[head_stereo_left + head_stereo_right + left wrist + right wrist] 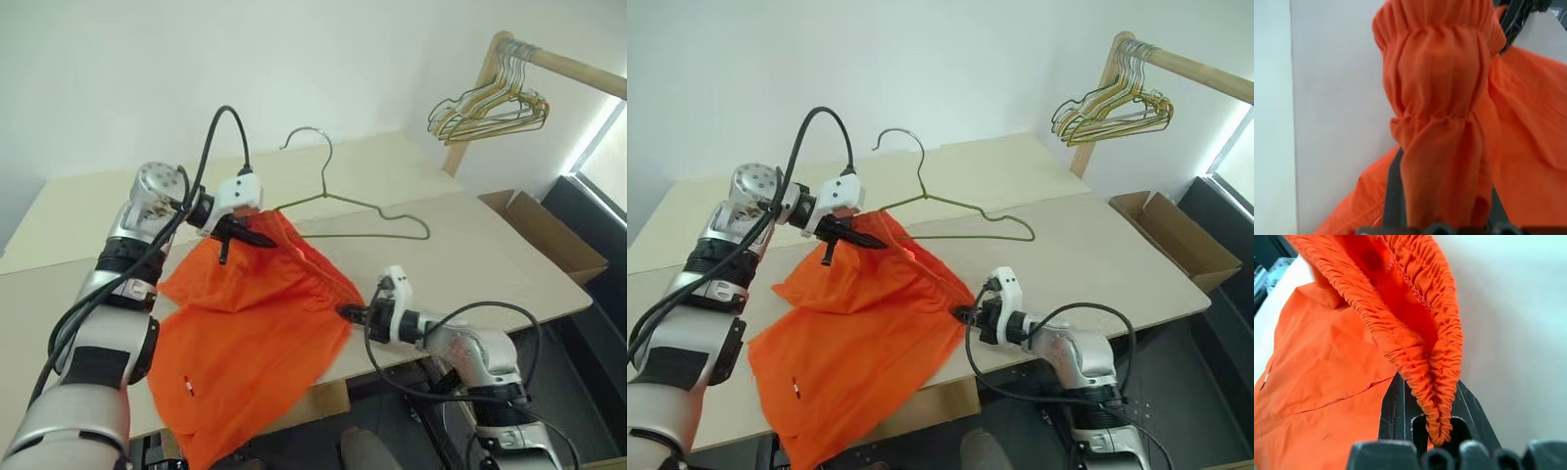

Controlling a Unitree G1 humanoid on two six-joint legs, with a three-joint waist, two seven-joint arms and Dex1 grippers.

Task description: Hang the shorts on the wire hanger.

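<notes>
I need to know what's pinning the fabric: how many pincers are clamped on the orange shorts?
2. The left pincer holds the shorts at the raised waistband end; the right pincer grips the waistband near the table's front edge.

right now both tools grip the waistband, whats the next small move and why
Probably spread the two tools apart to stretch the shorts' waistband open. The left tool and right tool each pinch it, and the wire hanger lies just behind on the table, not yet threaded.
</notes>
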